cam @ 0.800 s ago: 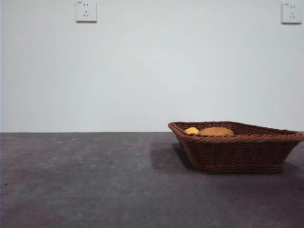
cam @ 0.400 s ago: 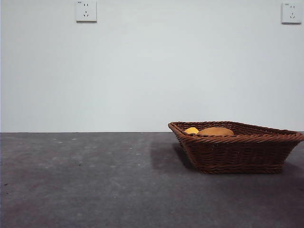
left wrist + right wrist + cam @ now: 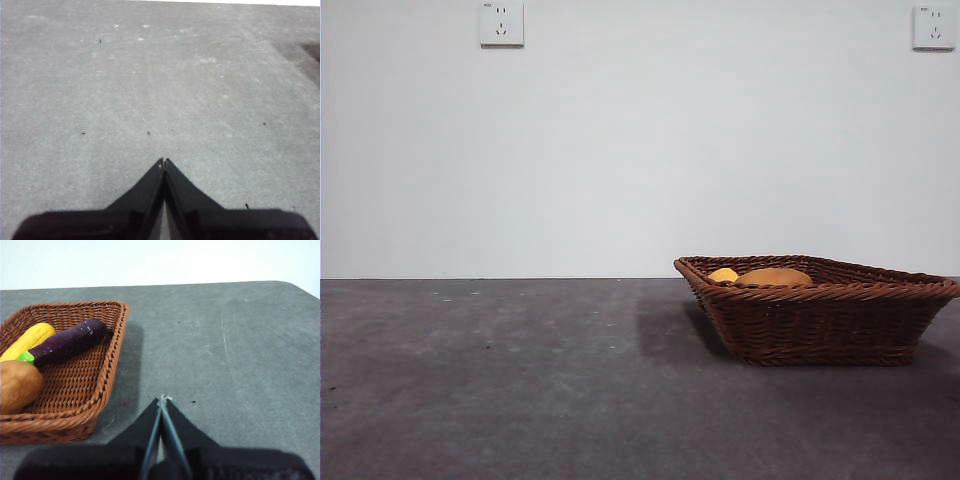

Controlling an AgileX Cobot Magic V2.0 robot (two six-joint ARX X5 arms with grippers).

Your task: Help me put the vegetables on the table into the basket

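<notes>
The brown woven basket (image 3: pixel 820 310) stands on the right side of the dark grey table (image 3: pixel 520 390). In the right wrist view the basket (image 3: pixel 107 375) holds a tan potato (image 3: pixel 17 385), a purple eggplant (image 3: pixel 67 341) with a green cap and a yellow corn-like piece (image 3: pixel 27 340). From the front, only the tops of the potato (image 3: pixel 775 276) and the yellow piece (image 3: pixel 723 274) rise above the rim. My right gripper (image 3: pixel 162 400) is shut and empty, above bare table beside the basket. My left gripper (image 3: pixel 163 162) is shut and empty over bare table.
A white wall rises behind the table, with power sockets (image 3: pixel 501 23) high on it. The table's far edge and rounded corner (image 3: pixel 295 287) show in the right wrist view. A corner of the basket's shadow (image 3: pixel 310 50) shows in the left wrist view.
</notes>
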